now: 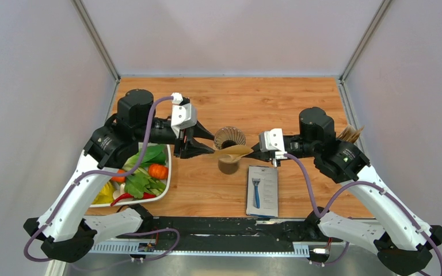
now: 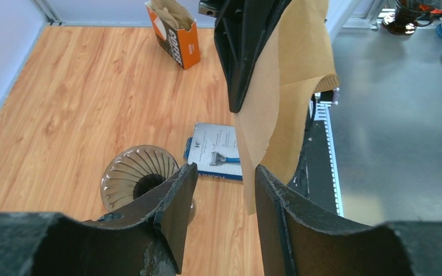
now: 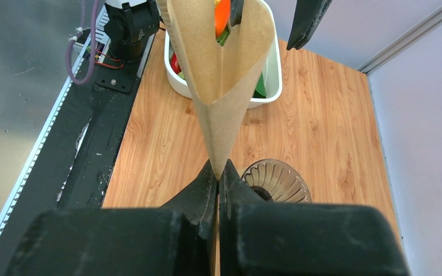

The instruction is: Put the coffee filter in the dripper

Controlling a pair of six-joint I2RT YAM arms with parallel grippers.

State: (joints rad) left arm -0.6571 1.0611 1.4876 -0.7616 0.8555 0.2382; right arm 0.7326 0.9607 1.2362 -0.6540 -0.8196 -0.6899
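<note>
From the top camera, the dripper stands mid-table, mouth up and bare inside. The coffee filter hangs in the air just at its 6 o'clock, lying sideways between the 2 arms. The right gripper, at 3 o'clock of the paper, is clamped tight on its pointed end. The left gripper, at 9 o'clock, has its jaws apart at the wide end. A tray of vegetables sits at 8 o'clock of the dripper and a razor pack at 5 o'clock. The left wrist view shows both left fingers spread, with the paper's edge hanging beyond the gap, not pinched. The right wrist view shows the right fingers closed on the cone's tip and its mouth partly parted (1 left finger seems to reach inside, though the frame crops it). There the dripper sits just at 4 o'clock of the fingertips. By my reading, the filter is up and being opened; lowering it tip-first into the dripper and letting go are left.
</note>
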